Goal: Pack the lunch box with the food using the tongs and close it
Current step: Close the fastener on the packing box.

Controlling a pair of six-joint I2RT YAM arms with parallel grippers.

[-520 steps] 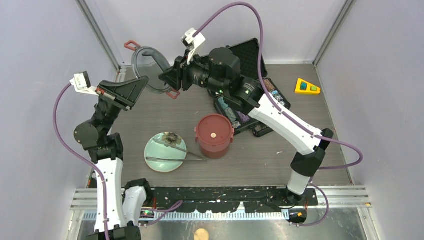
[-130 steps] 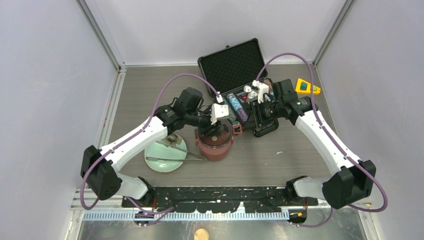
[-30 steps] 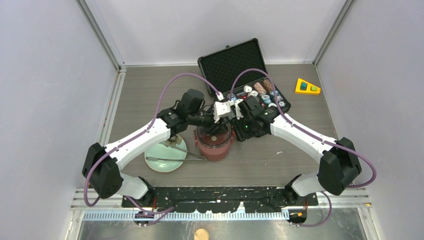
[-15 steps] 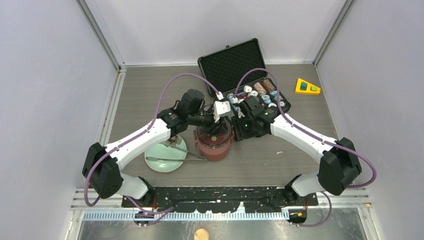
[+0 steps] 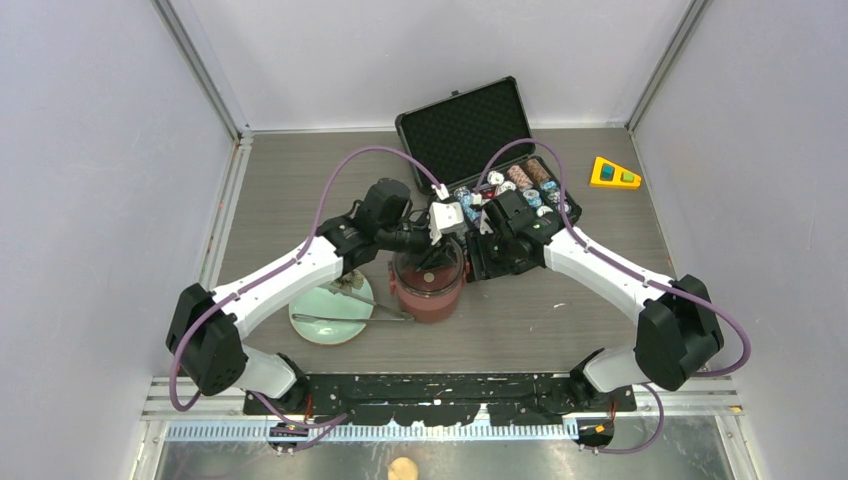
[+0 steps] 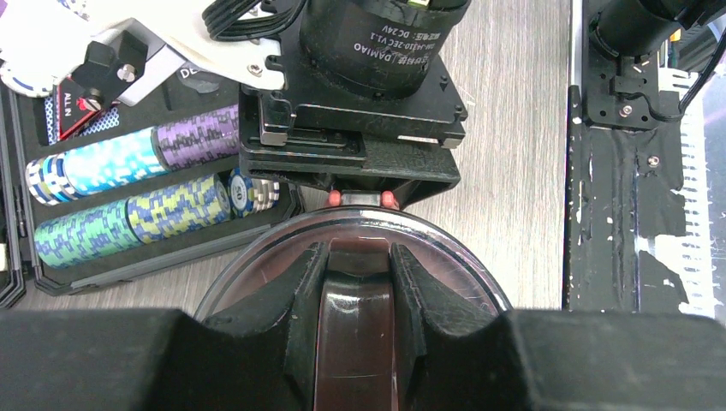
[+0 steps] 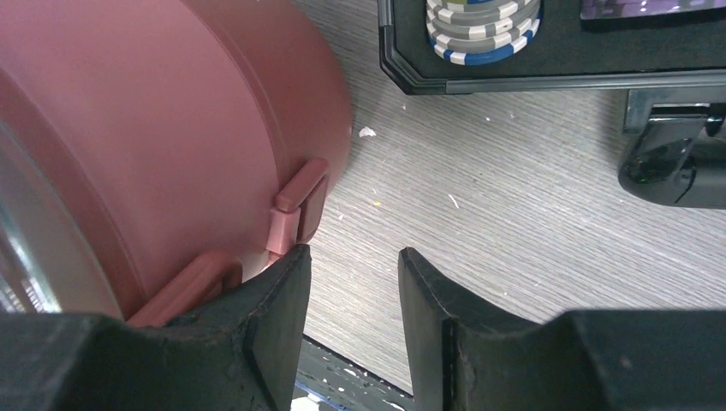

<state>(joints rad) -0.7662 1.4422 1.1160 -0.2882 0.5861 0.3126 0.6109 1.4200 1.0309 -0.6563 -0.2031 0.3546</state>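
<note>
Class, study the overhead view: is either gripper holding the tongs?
No, the tongs rest on the green plate, while the left gripper and right gripper are at the lunch box.

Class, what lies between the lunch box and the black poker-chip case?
The right gripper, beside the lunch box, over bare table; the right wrist view shows it.

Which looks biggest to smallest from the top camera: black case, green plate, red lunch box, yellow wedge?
1. black case
2. green plate and lunch box, about alike, so tied
3. yellow wedge
</note>
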